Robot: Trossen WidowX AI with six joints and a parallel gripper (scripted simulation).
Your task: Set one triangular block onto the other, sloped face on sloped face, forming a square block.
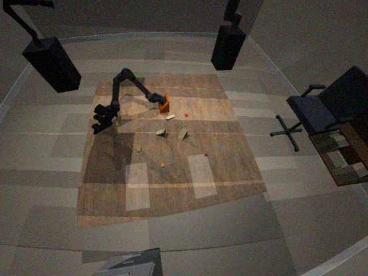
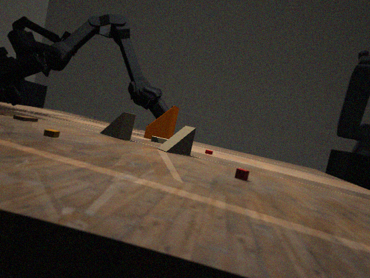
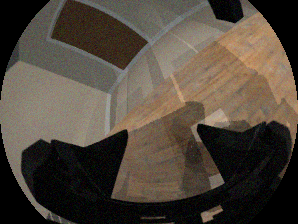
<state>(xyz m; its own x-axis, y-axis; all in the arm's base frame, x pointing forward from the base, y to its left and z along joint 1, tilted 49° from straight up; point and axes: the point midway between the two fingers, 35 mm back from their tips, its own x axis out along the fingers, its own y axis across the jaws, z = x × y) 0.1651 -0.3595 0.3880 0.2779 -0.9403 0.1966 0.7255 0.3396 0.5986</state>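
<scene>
We could make out the table beneath the dark, wide-open, empty claw (image 1: 95,125) (image 3: 164,131); two grey-tan triangular wedges (image 1: 161,133) (image 1: 183,134) (image 2: 121,126) (image 2: 179,142) stood apart, inward from the wood-grained bench's (image 1: 173,196) (image 2: 187,214) edges.

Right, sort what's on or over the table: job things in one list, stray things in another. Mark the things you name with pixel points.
For the job:
- one beige wedge (image 1: 161,133) (image 2: 121,127)
- the other beige wedge (image 1: 183,134) (image 2: 177,142)
- the open gripper (image 1: 94,122) (image 2: 7,78) (image 3: 164,131)

Just lying about:
- orange wedge (image 1: 165,107) (image 2: 163,124)
- cream bar (image 1: 170,117) (image 2: 160,139)
- one red bit (image 1: 186,115) (image 2: 209,152)
- another red bit (image 1: 206,154) (image 2: 242,174)
- yellow bit (image 1: 163,165) (image 2: 51,133)
- tan bit (image 1: 139,150) (image 2: 25,118)
</scene>
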